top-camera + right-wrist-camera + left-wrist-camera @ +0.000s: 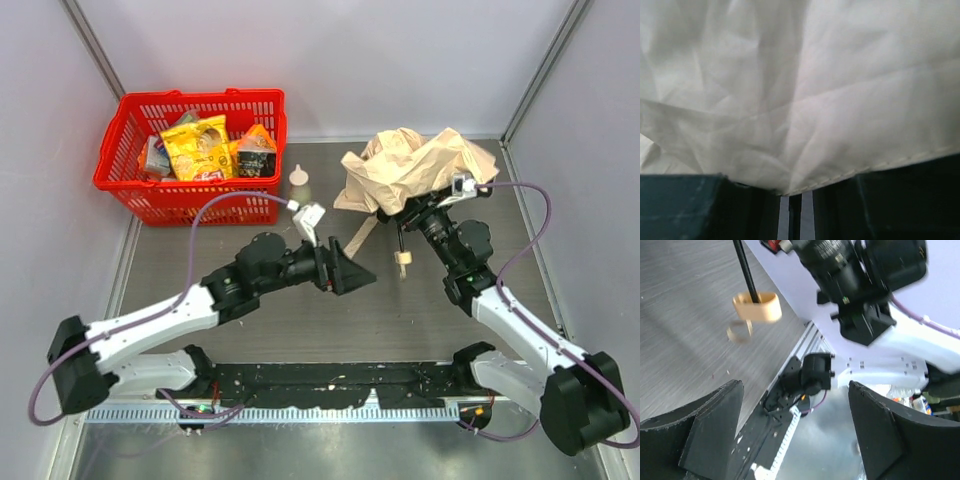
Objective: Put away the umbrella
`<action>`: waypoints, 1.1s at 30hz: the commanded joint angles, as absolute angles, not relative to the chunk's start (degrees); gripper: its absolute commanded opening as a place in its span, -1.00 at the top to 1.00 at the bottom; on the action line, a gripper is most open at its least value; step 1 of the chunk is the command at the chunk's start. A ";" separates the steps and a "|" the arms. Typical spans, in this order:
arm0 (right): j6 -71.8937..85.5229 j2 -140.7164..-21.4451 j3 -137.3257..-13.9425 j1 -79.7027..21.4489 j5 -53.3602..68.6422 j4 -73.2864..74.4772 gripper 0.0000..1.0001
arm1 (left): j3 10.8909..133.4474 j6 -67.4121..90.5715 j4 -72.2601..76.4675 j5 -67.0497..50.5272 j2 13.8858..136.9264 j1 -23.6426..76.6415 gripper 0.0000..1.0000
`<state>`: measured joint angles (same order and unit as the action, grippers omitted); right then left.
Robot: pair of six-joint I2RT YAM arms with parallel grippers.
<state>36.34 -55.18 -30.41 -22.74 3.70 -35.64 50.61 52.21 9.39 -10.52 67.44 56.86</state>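
The umbrella (420, 165), handle (403, 262) pointing nearward, is pinched by right fingers (680, 205); left fingers (705, 440) spread wide.

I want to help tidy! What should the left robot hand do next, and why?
Probably ease the left gripper onto the thin black shaft above the small pale knob handle: its jaws stand open and empty nearby, while the right gripper holds the beige cloth umbrella up.

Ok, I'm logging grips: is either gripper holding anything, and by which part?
Right gripper holds the umbrella up by its shaft, just below the bunched canopy; the exact spot is hidden. Left gripper is open, empty.
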 commanded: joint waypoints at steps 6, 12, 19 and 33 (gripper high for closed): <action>-1.58 -53.45 -25.06 -21.27 30.66 -61.51 0.98 | 52.71 30.59 -8.92 -0.67 46.06 55.73 -0.99; 5.00 -43.78 -15.12 -21.18 33.65 -67.06 0.99 | 68.72 39.81 -18.56 13.81 49.74 48.61 -0.99; 14.33 -31.74 -12.66 -21.09 36.74 -61.72 0.99 | 72.24 46.93 -10.03 -5.87 59.05 44.39 -0.99; 17.57 -32.52 -14.50 -21.27 32.35 -58.44 0.98 | 46.24 45.52 32.15 -14.52 53.96 44.82 -0.99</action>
<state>14.92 -31.99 -11.64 -21.23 35.40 -53.63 48.84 46.94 15.88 -14.87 55.83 44.56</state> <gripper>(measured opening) 0.294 0.994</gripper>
